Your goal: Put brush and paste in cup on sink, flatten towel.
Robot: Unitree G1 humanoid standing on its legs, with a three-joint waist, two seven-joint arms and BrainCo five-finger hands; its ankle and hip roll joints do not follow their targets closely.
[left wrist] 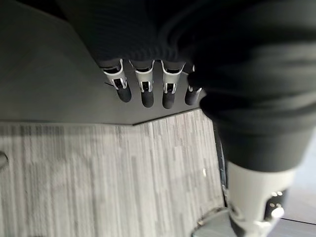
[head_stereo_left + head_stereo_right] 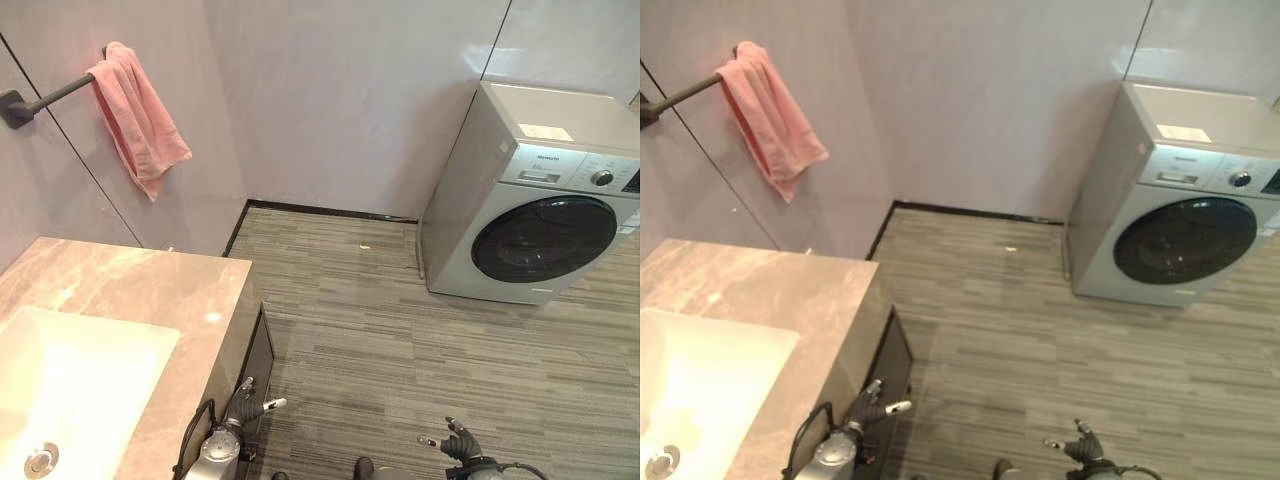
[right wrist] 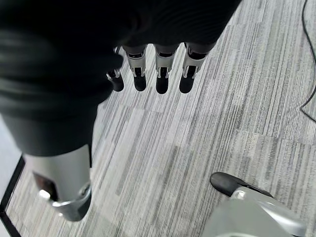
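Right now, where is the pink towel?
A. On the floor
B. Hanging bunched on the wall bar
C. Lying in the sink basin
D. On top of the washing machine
B: the pink towel hangs bunched over the dark wall bar, above the stone counter that holds the sink.

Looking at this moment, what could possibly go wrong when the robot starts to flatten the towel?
1. The pink towel hangs bunched near the free end of the dark wall bar; a sideways pull may slide it off.
2. Both hands, left hand and right hand, hang low and open beside the beige marble counter, so the left hand might hit its edge when rising.
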